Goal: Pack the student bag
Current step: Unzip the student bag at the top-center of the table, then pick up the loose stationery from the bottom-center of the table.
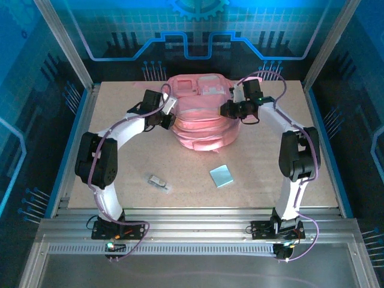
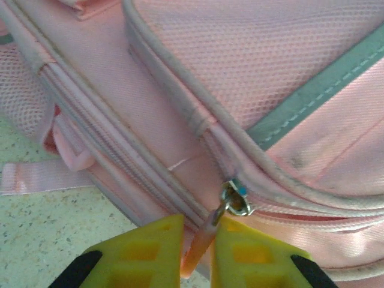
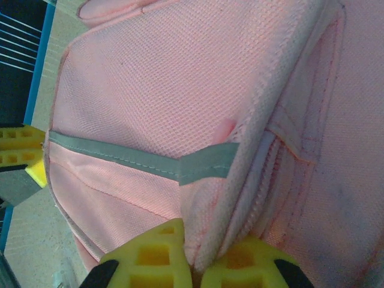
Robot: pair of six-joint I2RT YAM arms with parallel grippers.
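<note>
Caught left gripper (image 2: 197, 261) low in frame, fingers a slit apart around the zip pull (image 2: 205, 239); could not tell if pinched. Likely needed a firm nip, then a draw along the zip line. Found the student bag (image 1: 203, 123) upper centre. Saw right gripper (image 3: 195, 259) clamped on its fabric, bracing.
</note>
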